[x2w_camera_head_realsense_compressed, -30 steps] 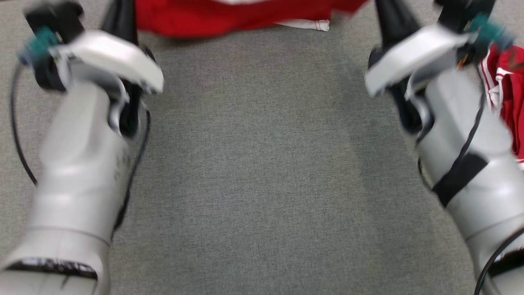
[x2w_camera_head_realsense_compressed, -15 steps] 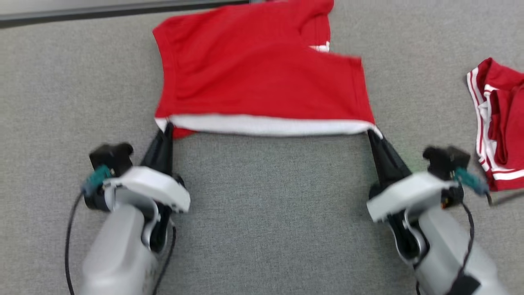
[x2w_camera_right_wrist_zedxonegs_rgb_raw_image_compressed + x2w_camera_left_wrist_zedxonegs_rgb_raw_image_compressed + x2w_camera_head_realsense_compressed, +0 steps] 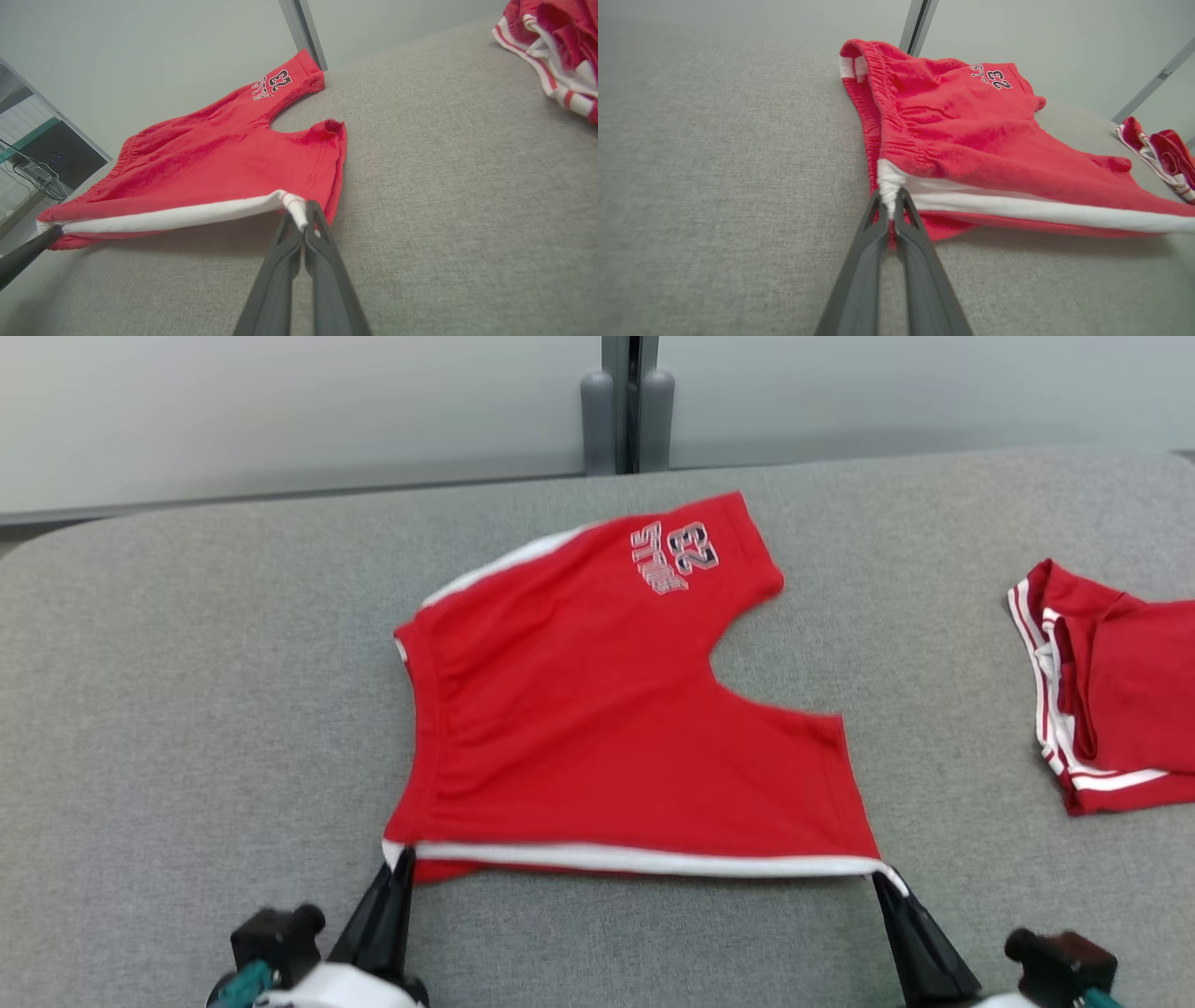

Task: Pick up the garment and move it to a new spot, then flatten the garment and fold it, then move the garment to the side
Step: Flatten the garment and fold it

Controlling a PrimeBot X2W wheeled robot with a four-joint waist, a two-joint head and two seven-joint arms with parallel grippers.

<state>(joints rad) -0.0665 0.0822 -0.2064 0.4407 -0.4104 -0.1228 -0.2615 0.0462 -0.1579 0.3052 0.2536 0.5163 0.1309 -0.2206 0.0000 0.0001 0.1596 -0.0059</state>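
The garment [image 3: 607, 728] is a pair of red shorts with a white side stripe and a "23" print, spread on the grey table [image 3: 187, 709]. Its near white-striped edge is stretched between my two grippers. My left gripper [image 3: 401, 859] is shut on the near left corner, at the waistband end [image 3: 889, 205]. My right gripper [image 3: 882, 879] is shut on the near right corner, at the leg hem [image 3: 301, 212]. The far leg with the print [image 3: 273, 84] lies flat toward the back.
A second red garment with white stripes [image 3: 1111, 700] lies bunched at the table's right edge, also in the right wrist view [image 3: 551, 51]. A pale wall with a grey post [image 3: 621, 406] stands behind the table. Bare grey cloth surrounds the shorts.
The head camera has tilted up, so the picture has shifted down. Both grippers keep their hold on the shorts' near corners, and the shorts now lie spread across the table.
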